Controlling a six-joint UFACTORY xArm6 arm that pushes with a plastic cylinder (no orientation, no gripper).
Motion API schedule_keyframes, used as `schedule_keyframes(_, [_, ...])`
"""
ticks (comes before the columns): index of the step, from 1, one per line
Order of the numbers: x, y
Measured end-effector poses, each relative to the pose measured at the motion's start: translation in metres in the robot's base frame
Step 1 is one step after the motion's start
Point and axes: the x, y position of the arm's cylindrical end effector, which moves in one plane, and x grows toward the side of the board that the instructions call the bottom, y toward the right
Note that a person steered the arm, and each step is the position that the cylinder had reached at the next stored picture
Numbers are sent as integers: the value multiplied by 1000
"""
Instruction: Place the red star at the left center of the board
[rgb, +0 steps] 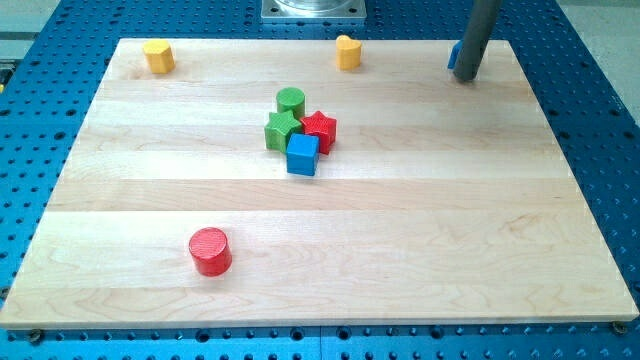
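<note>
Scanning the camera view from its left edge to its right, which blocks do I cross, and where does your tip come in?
yellow block → red cylinder → green star → red star → yellow heart-like block → blue block → my tip, touching that blue block. The green cylinder and blue cube overlap the stars' span, so I left them out.

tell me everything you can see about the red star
The red star is a small, matte, solid-looking block with a star outline, lying flat on the wooden board near its middle, toward the view's top. It sits in a tight cluster: the green star at its left, the blue cube just below, both seemingly touching. My tip is far off, upper right.
</note>
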Motion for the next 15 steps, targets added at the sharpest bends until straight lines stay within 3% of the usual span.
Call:
schedule_keyframes(2, [61, -58])
schedule_keyframes(5, [129, -202])
schedule_keyframes(8, [189, -271])
schedule_keyframes(11, [179, -370])
schedule_keyframes(12, [221, -376])
schedule_keyframes(13, [216, -399])
schedule_keyframes(14, [171, -423])
schedule_keyframes(15, [175, -434])
